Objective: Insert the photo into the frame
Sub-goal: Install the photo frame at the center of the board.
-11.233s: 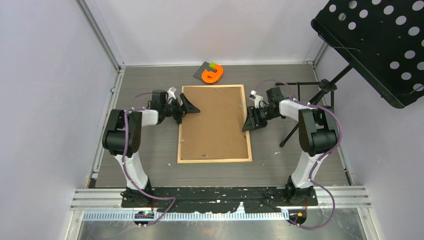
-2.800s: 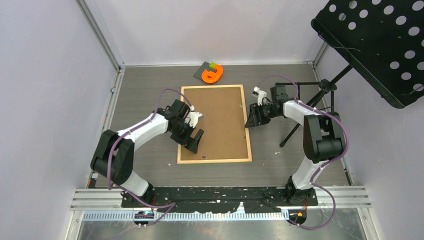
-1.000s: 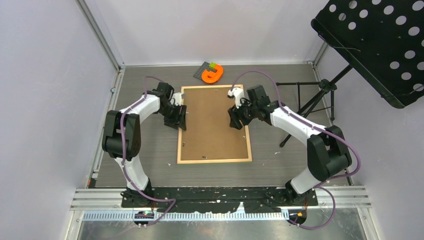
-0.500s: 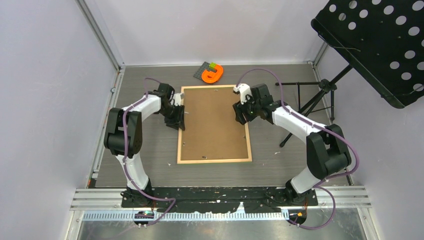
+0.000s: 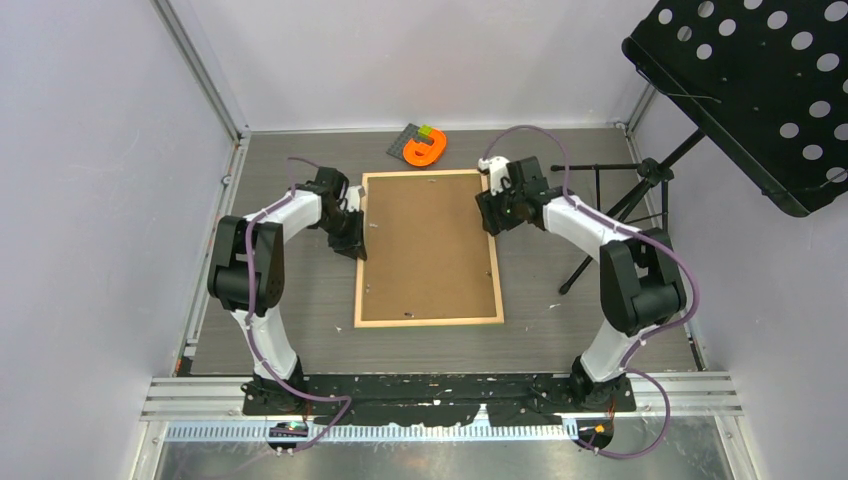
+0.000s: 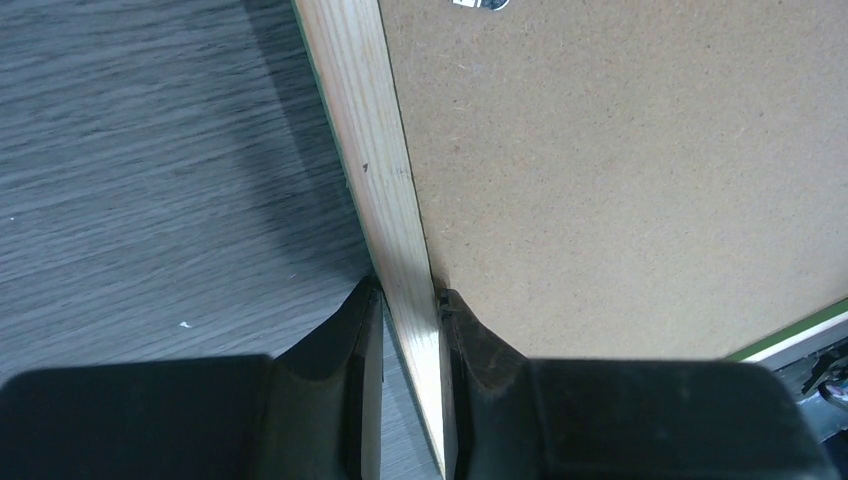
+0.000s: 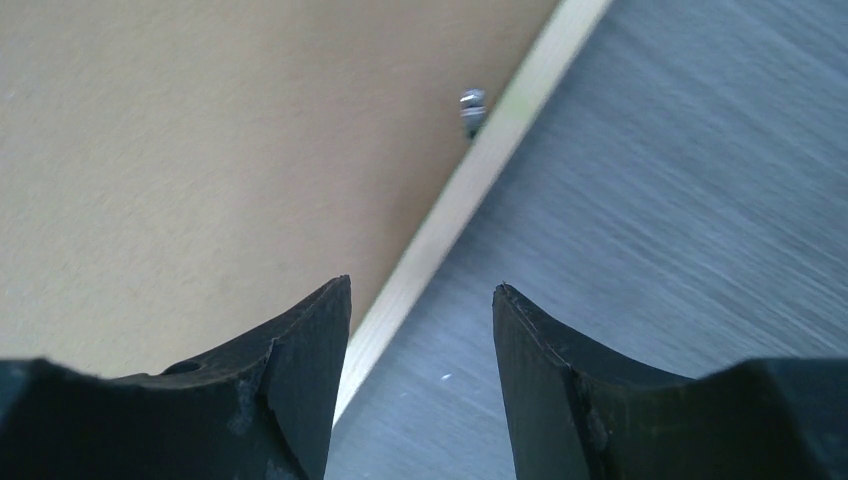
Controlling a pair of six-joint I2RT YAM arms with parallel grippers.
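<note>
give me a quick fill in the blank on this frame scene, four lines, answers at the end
1. The left gripper pinches a pale ____ rail of the frame.
2. Inside the frame lies a plain ____ backing board.
3. The right gripper, over the opposite long rail, has its jaws ____.
4. Beyond the frame's far end lies a bright ____ object.

Missing words: wood; brown; open; orange

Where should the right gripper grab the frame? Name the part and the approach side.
Grip the frame by its right long rail, from above. It lies flat and the thin rail can be straddled, one finger on the table side, one over the backing board. The open right gripper hovers over that rail.
</note>
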